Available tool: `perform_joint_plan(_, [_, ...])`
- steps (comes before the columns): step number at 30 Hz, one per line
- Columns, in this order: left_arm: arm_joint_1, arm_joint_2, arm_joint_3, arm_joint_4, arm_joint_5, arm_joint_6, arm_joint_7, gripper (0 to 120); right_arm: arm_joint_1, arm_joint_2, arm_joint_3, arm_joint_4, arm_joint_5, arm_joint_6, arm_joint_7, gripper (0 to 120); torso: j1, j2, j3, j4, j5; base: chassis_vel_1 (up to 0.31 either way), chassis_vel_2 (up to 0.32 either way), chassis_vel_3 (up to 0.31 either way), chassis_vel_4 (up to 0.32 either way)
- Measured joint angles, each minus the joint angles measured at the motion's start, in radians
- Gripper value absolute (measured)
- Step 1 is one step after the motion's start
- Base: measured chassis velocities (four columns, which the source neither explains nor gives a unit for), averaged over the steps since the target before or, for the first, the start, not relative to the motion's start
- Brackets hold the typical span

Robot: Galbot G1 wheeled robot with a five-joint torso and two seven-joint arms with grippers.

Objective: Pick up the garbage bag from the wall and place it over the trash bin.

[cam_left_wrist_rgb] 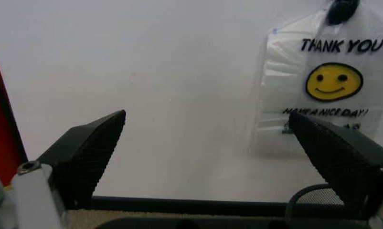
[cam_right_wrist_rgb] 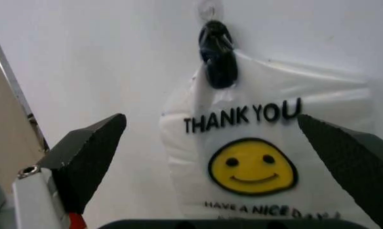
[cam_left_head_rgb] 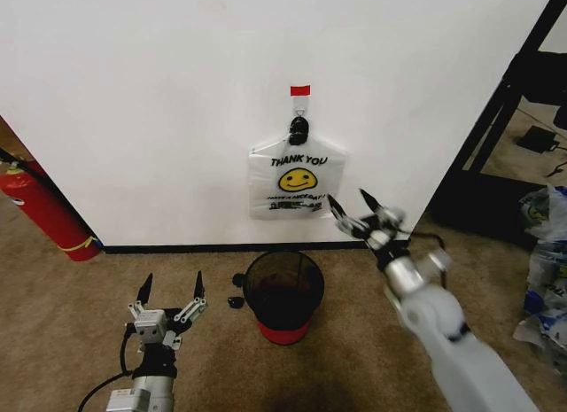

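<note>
my right gripper (cam_left_head_rgb: 354, 208) spread — just beside garbage bag (cam_left_head_rgb: 298, 177) on wall (cam_left_head_rgb: 159, 93) | my left gripper (cam_left_head_rgb: 170, 290) spread, low — left of trash bin (cam_left_head_rgb: 283, 292)

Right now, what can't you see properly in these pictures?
- Handles of the garbage bag: bunched dark at the hook in the head view, so no blue patches can be made out.
- Bag's bottom edge: cut off by the frame in the right wrist view, behind the open right end effector.
- Small print under the smiley: too small in the head view.
- Bottom inside the trash bin: too dark.
- Two small black things beside the bin: too small to identify.
</note>
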Motion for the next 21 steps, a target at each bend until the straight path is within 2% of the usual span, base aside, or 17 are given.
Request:
perform_joint_plan(2, [0.001,-0.010,0.000,0.000,0.011,-0.001,-0.003,100,0.150,0.010,-0.078,-0.135,0.063,-0.005,-0.011,100,0.000,0.000,0.000,-0.0006,-0.0002,0.000,0.000,0.000,0.000])
perform_joint_plan(3, [0.001,-0.012,0.000,0.000,0.013,-0.001,-0.003,100,0.180,0.016,-0.091,-0.162,0.073,-0.006,-0.013,100,0.000,0.000,0.000,-0.0007,-0.0003,0.000,0.000,0.000,0.000])
perform_joint_plan(4, [0.001,-0.015,-0.001,0.000,0.014,0.000,-0.005,100,0.250,0.033,-0.117,-0.231,0.102,-0.005,-0.016,100,0.000,0.000,0.000,-0.0003,-0.0004,0.000,0.000,0.000,0.000])
perform_joint_plan(5, [0.001,-0.015,-0.001,0.000,0.014,0.000,-0.005,100,0.250,0.033,-0.117,-0.231,0.102,-0.005,-0.016,100,0.000,0.000,0.000,-0.0003,-0.0004,0.000,0.000,0.000,0.000])
perform_joint_plan(8, [0.001,-0.019,-0.004,-0.004,0.015,0.002,-0.007,100,0.356,0.072,-0.162,-0.354,0.183,-0.007,-0.064,100,0.000,0.000,0.000,-0.0006,-0.0001,0.000,0.000,0.000,0.000])
perform_joint_plan(12, [0.006,-0.023,-0.008,-0.005,0.016,0.002,-0.010,100,0.408,0.098,-0.198,-0.420,0.237,-0.031,-0.191,100,0.000,0.000,0.000,-0.0005,-0.0003,0.000,0.000,0.000,0.000])
perform_joint_plan(17, [0.007,-0.024,-0.011,-0.005,0.016,0.002,-0.011,100,0.430,0.114,-0.215,-0.452,0.240,-0.036,-0.218,100,0.000,0.000,0.000,-0.0007,-0.0002,0.000,0.000,0.000,0.000])
perform_joint_plan(21, [0.006,-0.023,-0.012,-0.002,0.014,0.001,-0.013,100,0.481,0.161,-0.218,-0.517,0.250,-0.034,-0.218,100,0.000,0.000,0.000,-0.0006,-0.0003,0.000,0.000,0.000,0.000])
